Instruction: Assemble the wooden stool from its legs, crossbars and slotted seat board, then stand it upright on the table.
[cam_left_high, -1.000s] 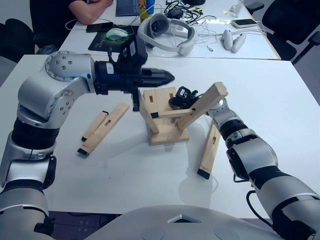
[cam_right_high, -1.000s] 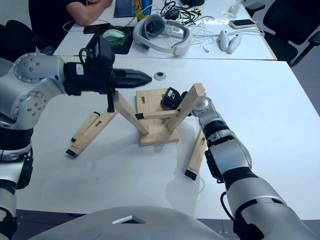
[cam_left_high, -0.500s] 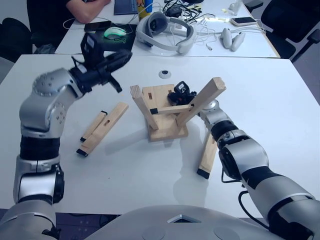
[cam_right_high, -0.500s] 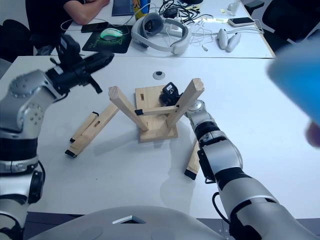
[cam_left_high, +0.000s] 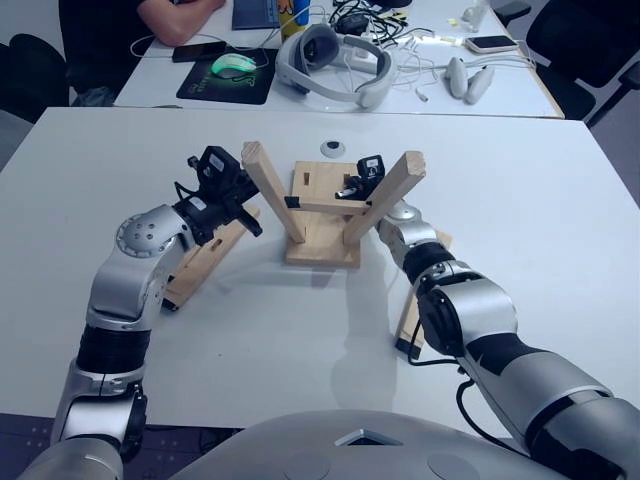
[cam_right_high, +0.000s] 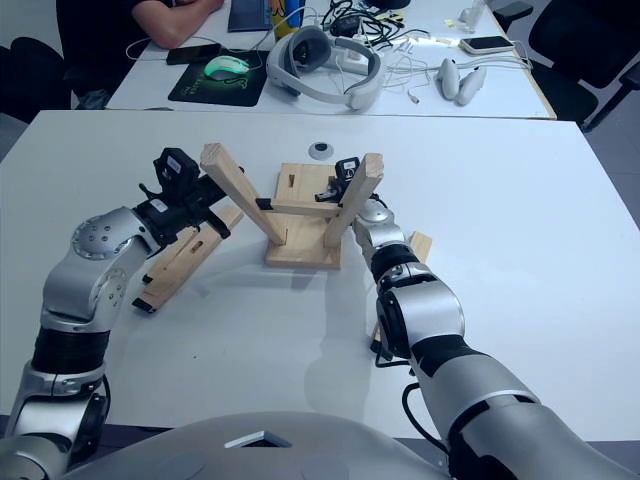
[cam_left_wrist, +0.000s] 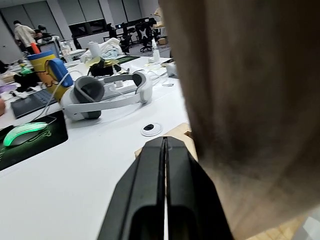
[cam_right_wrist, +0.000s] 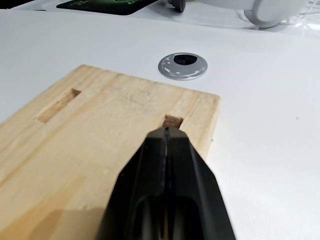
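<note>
With left gripper (cam_left_wrist: 165, 142) and right gripper (cam_right_wrist: 166, 131) both pinched closed and empty, the stiff, light, loosely slotted legs (cam_left_high: 268, 187) look best grasped low, near the seat board (cam_left_high: 320, 248).

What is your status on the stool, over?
Left gripper shut, empty, beside standing leg. Right gripper shut, empty, over seat board slot. Crossbar joins two legs; other pieces loose. Nothing blocking.

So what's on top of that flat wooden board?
Two legs stand on the seat board, leaning apart like a V, with a crossbar joining them. The right claw, shut, is by one slot. Whether the leg ends sit in slots is hidden.
</note>
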